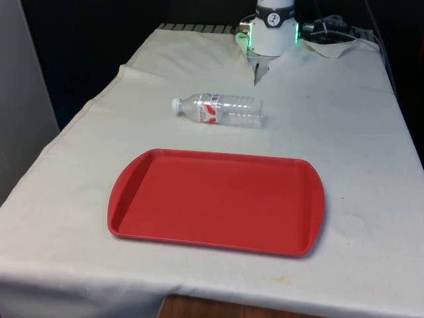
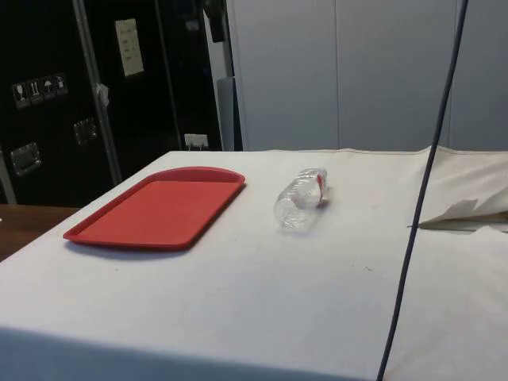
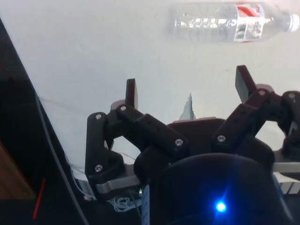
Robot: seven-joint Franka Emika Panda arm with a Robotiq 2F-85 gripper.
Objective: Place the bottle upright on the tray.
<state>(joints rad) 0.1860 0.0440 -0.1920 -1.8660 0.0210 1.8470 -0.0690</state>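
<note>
Now a red tray (image 1: 132,212) with nothing in it, a clear water bottle (image 1: 222,110) lying sideways just beyond it, gripper (image 3: 187,86) fingers spread wide, holding nothing.

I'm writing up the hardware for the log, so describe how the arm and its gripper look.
In the front view the arm's base is a white rounded housing with a black band and a green glowing ring. The gripper is black, built from bolted linkage bars with silver screws, ending in two flat dark fingers. A thin dark cable crosses the side view.
</note>
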